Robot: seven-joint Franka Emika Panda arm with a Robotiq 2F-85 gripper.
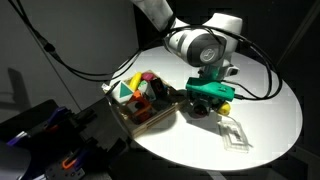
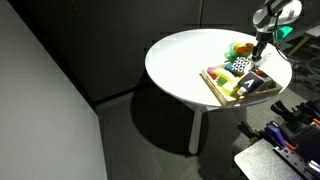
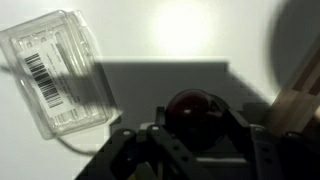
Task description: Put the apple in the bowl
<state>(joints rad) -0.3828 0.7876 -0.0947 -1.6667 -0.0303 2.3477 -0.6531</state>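
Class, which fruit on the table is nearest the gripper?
The dark red apple, flanked by the gripper in the wrist view; the orange fruits lie farther off.

apple (image 3: 192, 104): lower part hidden behind the gripper (image 3: 196, 130), dim in shadow.
gripper: dark and blurred; it grips the apple.
clear plastic case (image 3: 55, 70): cut off at the 9 o'clock edge.
wooden tray (image 3: 297, 100): only a corner shows, at 3 o'clock.
fruits (image 2: 240, 48): small, but told apart by colour in an exterior view.
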